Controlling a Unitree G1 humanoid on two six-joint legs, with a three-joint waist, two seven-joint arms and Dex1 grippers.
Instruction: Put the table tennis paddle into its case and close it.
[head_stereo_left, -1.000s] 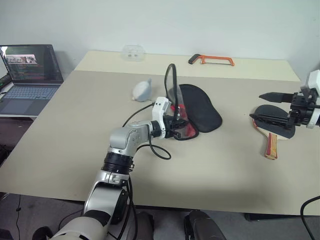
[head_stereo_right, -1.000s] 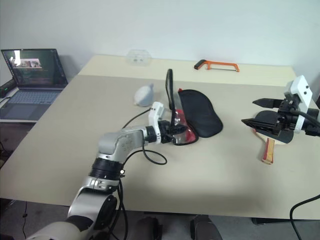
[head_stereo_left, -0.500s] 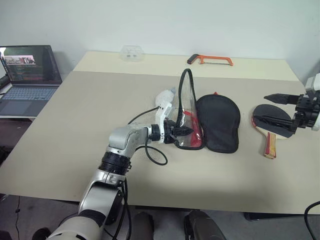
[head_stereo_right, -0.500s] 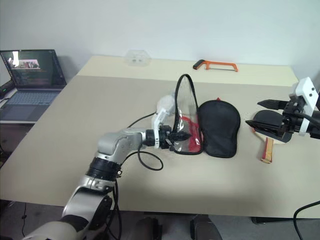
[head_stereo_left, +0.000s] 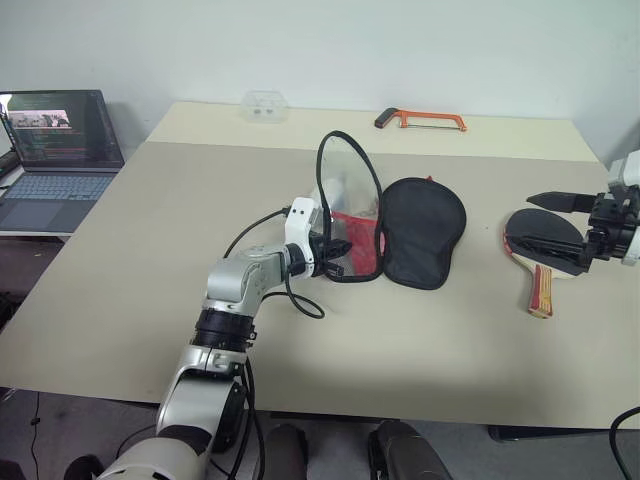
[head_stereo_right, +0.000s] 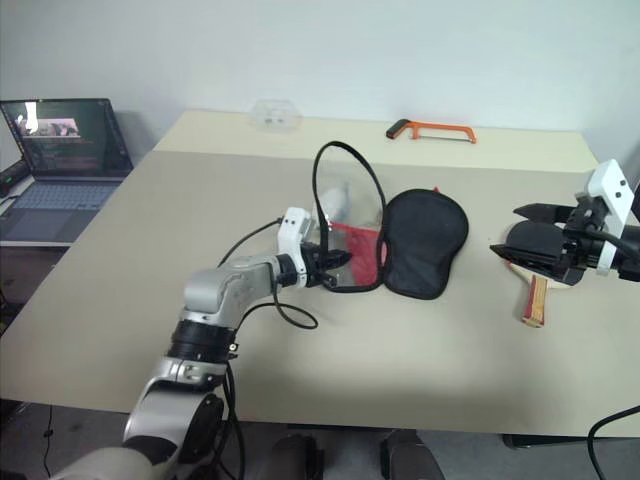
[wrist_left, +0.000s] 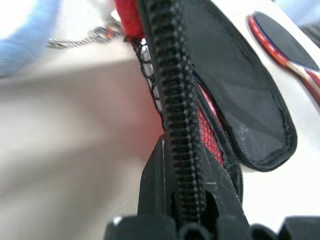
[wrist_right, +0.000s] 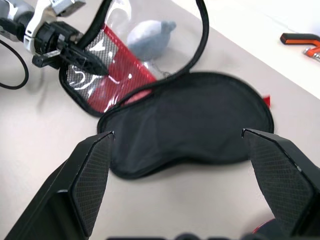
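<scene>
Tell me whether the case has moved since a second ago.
Yes. The case, pinched at its zipper edge by the left end effector, has swung around: its dark half now points toward the hacksaw, nearer the paddle.

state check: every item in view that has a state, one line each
case: unzipped, one flap flat on the table, clear flap raised.
table tennis paddle: outside the case, flat on the table, not held.
left gripper: shut on the zipper edge of the case's raised flap.
right gripper: open, above the paddle, holding nothing.
laptop: lid open, screen lit.
hacksaw: lying flat at the table's far edge.
</scene>
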